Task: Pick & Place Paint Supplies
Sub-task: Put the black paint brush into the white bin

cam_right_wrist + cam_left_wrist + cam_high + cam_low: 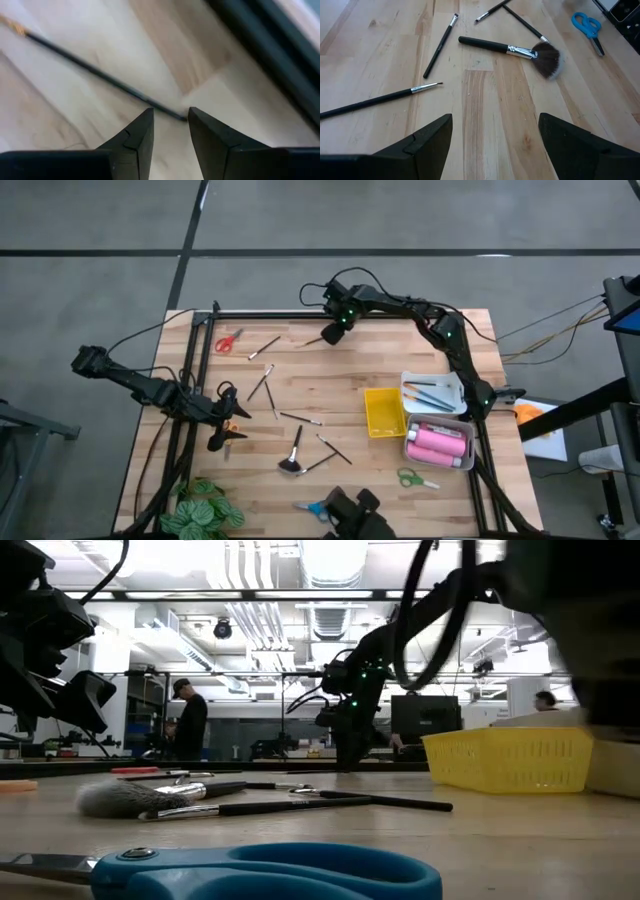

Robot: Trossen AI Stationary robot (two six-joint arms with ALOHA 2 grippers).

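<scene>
between the right gripper fingers (slightly parted): a thin dark brush.

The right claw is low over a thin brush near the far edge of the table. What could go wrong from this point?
1. The right claw has its jaws open over only the tip of the thin brush; closing there may tilt the brush or let it slip.
2. The brush lies beside the dark frame rail, which the claw could bump.
3. The left claw is open over bare wood, holding nothing.
</scene>
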